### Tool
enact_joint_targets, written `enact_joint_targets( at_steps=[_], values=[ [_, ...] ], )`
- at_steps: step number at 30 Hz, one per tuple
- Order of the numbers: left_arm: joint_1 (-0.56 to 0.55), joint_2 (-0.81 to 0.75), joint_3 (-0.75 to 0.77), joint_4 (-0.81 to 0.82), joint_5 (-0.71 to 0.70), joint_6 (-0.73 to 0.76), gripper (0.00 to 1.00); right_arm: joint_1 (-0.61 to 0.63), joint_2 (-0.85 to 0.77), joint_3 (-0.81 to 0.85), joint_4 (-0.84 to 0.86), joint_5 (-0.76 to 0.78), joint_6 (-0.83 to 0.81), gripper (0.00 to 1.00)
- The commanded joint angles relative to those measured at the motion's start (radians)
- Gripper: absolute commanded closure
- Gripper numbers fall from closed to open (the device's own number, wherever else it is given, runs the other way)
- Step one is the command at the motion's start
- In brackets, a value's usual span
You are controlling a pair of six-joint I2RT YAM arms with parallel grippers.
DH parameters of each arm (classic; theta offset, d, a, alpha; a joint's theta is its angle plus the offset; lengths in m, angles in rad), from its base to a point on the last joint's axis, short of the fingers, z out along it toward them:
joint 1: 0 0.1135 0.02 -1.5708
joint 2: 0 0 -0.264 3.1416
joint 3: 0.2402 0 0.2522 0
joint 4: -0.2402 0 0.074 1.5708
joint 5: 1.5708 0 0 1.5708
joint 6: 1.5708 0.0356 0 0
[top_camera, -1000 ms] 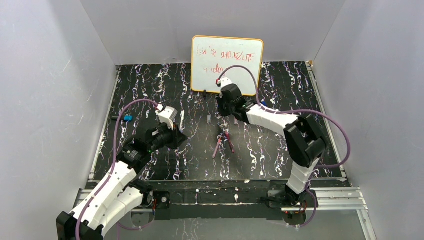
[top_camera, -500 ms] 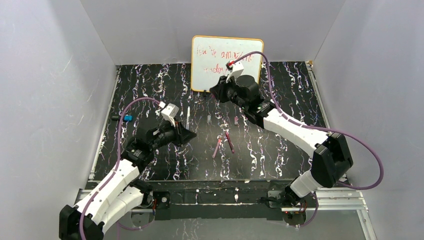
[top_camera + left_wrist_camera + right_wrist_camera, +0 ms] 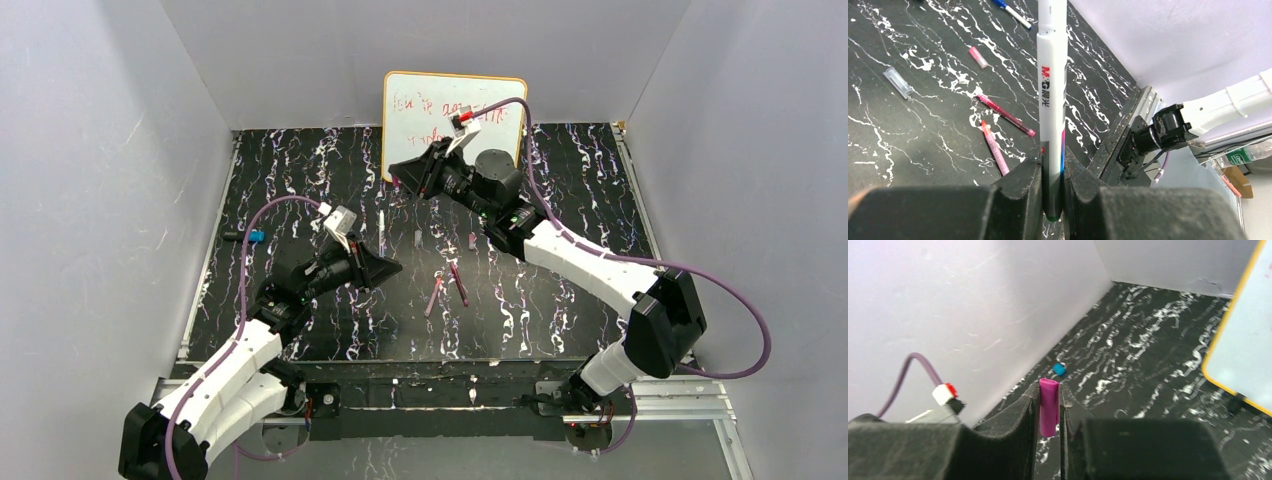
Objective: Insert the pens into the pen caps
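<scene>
My white pen (image 3: 1052,100) stands clamped in the left gripper (image 3: 1052,172), raised over the mat (image 3: 300,170). The magenta cap (image 3: 1049,407) is pinched in the right gripper (image 3: 1048,391) by the whiteboard (image 3: 500,100). They are well apart, so I judge the next move is lining the pen tip up with the cap mouth.

Whiteboard (image 3: 453,128): upright at far middle of tabletop (image 3: 300,170), against back wall.
Left tool (image 3: 385,268): above tabletop, left of centre, clamped on near end of held pen (image 3: 1052,100); pen pointing away toward far side.
Right tool (image 3: 400,172): raised before whiteboard's lower left corner, clamped on held cap (image 3: 1048,406).
Left loose pen (image 3: 434,296): on tabletop centre, right of left tool.
Right loose pen (image 3: 460,284): just beside left loose pen, far ends close.
Left loose cap (image 3: 417,238): behind loose pens, before whiteboard.
Right loose cap (image 3: 472,239): right of left loose cap, apart from it.
</scene>
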Motion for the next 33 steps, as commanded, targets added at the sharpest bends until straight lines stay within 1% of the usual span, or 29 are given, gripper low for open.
enact_joint_targets(
  at_steps=[1,8,15,33],
  values=[
    [0.005,-0.010,-0.011,0.066,0.041,-0.026,1.00,0.030,0.000,0.073,0.099,-0.047,0.039,0.78],
    [0.005,-0.011,-0.012,0.075,0.045,-0.034,1.00,0.076,-0.026,0.029,0.108,-0.036,0.042,0.78],
    [0.005,-0.015,-0.016,0.085,0.043,-0.040,1.00,0.097,-0.037,0.006,0.110,-0.037,0.049,0.78],
    [0.008,-0.033,-0.009,0.043,-0.001,-0.018,1.00,0.109,-0.097,-0.051,0.086,-0.039,0.038,0.78]
  ],
)
